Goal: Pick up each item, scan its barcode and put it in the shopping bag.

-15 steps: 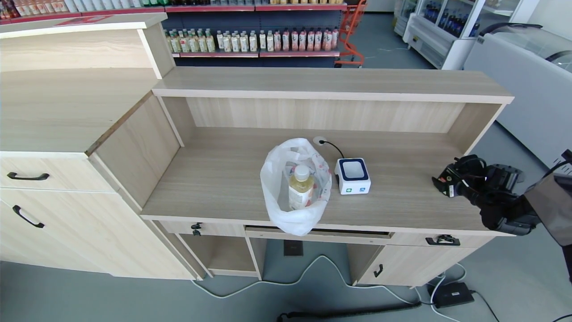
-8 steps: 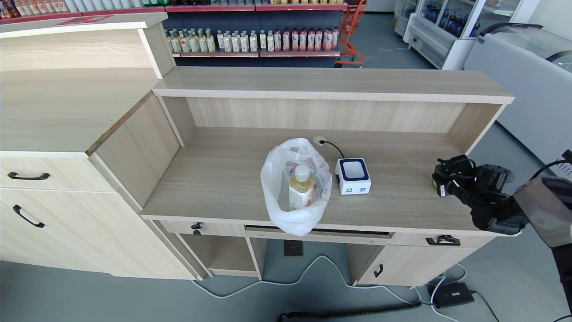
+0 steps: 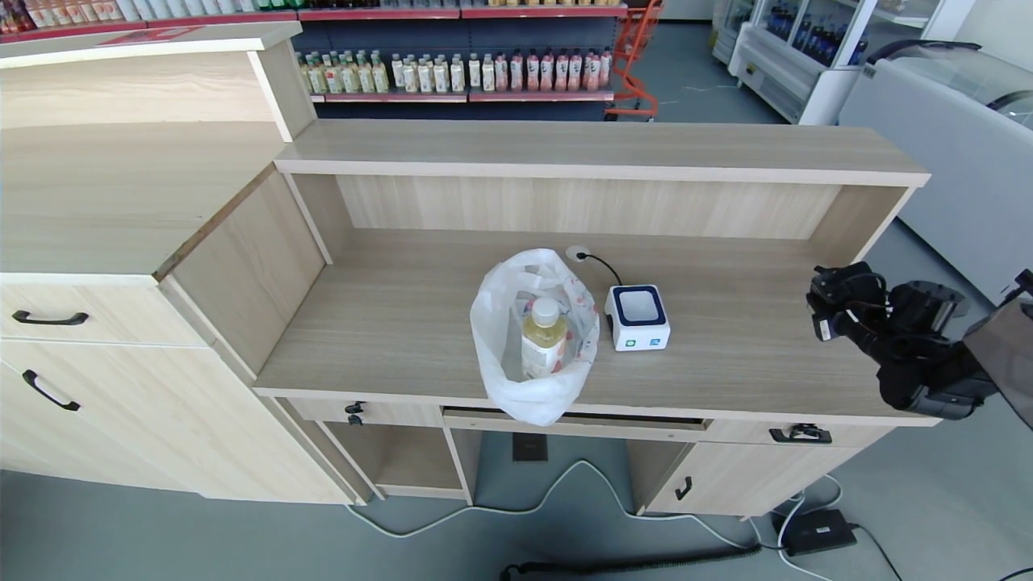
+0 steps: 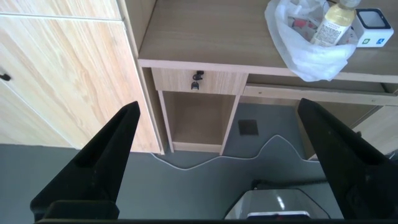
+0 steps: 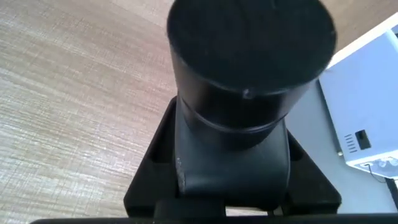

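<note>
Centrally, white shopping bag (image 3: 491,343) upright at front edge of wooden surface (image 3: 387,331), bottle (image 3: 542,343) standing inside it, scanner (image 3: 637,319) just beside at centre right, right hand (image 3: 821,311) at right edge of frame, partly closed on a black object, left hand (image 4: 219,107) spread open, empty, over grey floor (image 4: 186,186).

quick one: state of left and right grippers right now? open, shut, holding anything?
Left gripper: open, its black fingers spread wide with nothing between them.
Right gripper: partly closed, holding a black object.
</note>
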Tool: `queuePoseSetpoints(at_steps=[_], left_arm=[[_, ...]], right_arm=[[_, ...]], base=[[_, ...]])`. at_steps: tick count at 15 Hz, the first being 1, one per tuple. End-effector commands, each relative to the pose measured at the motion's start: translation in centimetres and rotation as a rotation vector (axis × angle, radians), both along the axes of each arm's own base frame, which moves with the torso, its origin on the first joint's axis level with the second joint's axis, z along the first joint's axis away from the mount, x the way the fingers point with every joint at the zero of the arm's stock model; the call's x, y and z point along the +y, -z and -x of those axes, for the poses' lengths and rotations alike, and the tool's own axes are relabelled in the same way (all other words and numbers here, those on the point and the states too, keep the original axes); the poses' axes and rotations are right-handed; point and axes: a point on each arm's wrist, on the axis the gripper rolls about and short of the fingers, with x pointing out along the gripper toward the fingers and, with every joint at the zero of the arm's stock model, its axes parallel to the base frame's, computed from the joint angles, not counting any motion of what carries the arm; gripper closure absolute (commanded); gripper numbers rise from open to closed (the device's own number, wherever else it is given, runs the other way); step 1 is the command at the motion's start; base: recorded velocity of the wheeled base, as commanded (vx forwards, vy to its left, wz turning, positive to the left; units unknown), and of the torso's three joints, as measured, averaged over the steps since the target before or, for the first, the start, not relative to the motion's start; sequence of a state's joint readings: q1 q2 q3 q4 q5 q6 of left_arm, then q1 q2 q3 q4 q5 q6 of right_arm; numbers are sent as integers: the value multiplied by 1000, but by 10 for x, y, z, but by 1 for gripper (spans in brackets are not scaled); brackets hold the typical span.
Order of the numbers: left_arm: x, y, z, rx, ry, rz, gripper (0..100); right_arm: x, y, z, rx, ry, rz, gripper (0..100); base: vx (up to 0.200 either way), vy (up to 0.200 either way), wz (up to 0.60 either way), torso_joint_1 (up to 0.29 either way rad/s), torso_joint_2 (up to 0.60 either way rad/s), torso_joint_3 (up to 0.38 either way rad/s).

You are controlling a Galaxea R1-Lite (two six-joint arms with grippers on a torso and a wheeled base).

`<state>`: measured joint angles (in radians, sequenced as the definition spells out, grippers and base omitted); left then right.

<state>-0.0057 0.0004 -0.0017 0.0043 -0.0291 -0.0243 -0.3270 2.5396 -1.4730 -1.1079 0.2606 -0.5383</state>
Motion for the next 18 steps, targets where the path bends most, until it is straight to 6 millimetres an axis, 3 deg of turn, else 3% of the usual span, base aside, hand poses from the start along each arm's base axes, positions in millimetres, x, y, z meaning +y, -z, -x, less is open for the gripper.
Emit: queuePoseSetpoints(at_steps=[1,2,3,4,5,6,7,11,12,13,16,18], left_arm=[[0,0,0,0,0,0,0],[0,0,0,0,0,0,0],[0,0,0,0,0,0,0],[0,0,0,0,0,0,0],[0,0,0,0,0,0,0],[0,0,0,0,0,0,0],[0,0,0,0,0,0,0],[0,0,0,0,0,0,0],[0,0,0,0,0,0,0],[0,0,0,0,0,0,0],[0,0,0,0,0,0,0],[0,0,0,0,0,0,0]], right_arm=[[3,-90,110,-41,29,101,100],[28,-102,180,-5,-29,161,100],[36,-102,200,-8,-48,207,100],[57,-111,240,-105,-117,392,100],[67,-122,246,-179,-205,481,100],[103,-142,253,-310,-442,626,100],[130,-148,256,-394,-567,715,100],[200,-147,269,-674,-835,1045,100],[209,-149,272,-753,-863,1096,100],[227,-154,279,-936,-906,1187,100],[255,-163,300,-1376,-896,1330,100],[261,-161,304,-1478,-892,1368,100]], base=[[0,0,0,0,0,0],[0,0,0,0,0,0],[0,0,0,0,0,0],[0,0,0,0,0,0],[0,0,0,0,0,0],[0,0,0,0,0,0],[0,0,0,0,0,0],[0,0,0,0,0,0],[0,0,0,0,0,0],[0,0,0,0,0,0],[0,0,0,0,0,0],[0,0,0,0,0,0]])
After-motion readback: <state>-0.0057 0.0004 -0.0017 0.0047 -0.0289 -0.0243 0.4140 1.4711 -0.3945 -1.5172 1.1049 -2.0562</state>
